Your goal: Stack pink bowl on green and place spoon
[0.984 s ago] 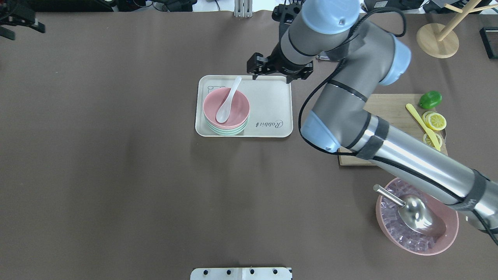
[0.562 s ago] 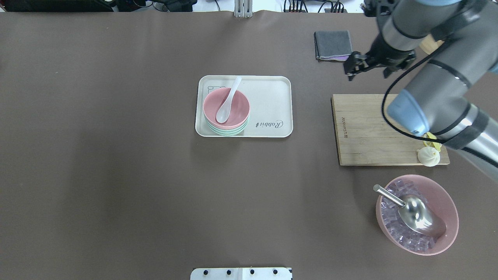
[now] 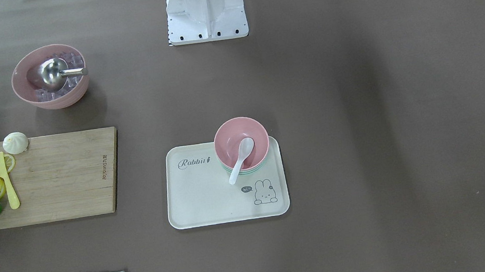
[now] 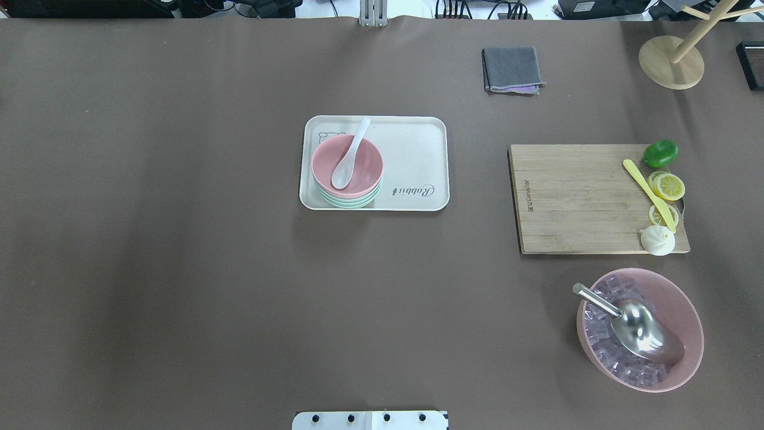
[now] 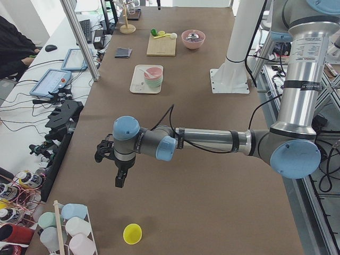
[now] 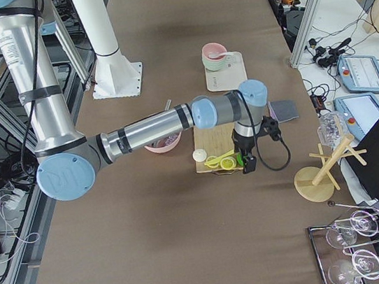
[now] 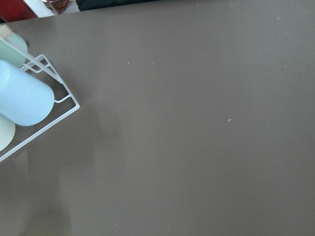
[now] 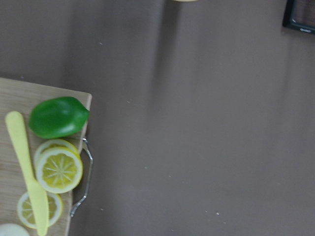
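Right claw (image 6: 248,166) well apart from spoon (image 4: 351,154)

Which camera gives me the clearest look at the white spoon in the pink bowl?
Overhead exterior: the spoon shows whole, scoop in the pink bowl, handle leaning over its rim. Exterior front-facing is nearly as good; both side views show it tiny and far; neither wrist camera catches it.

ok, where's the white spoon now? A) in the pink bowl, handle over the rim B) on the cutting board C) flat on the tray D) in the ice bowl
A: the white spoon rests in the pink bowl, handle leaning out over the rim.
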Controlling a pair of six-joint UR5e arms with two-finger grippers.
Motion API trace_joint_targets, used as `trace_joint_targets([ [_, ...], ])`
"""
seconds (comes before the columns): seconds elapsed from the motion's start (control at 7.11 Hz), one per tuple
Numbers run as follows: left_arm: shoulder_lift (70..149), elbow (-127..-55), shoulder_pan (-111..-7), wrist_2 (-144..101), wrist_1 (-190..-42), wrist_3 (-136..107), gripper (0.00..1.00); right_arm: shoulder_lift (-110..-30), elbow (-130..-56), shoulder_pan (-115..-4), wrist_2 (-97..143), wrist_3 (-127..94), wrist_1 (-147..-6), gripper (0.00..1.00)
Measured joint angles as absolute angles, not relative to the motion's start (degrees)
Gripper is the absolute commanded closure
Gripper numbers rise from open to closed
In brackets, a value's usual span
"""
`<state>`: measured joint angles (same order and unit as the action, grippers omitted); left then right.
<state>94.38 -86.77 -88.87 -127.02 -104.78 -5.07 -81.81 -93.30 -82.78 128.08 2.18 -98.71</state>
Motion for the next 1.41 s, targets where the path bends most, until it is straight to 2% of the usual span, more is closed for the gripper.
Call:
trace_joint_targets([
  [0.42, 93.1, -86.7, -88.9, -127.0, -104.8, -5.5, 0.01, -85.3, -91.1, -87.0, 132.7, 5.6, -98.0, 0.0],
  [1.41, 90.9, -87.5, -89.1, -132.4, -104.9, -5.8, 0.01, -86.1, -91.6, -88.3, 137.6, 5.1, -97.9, 0.0],
])
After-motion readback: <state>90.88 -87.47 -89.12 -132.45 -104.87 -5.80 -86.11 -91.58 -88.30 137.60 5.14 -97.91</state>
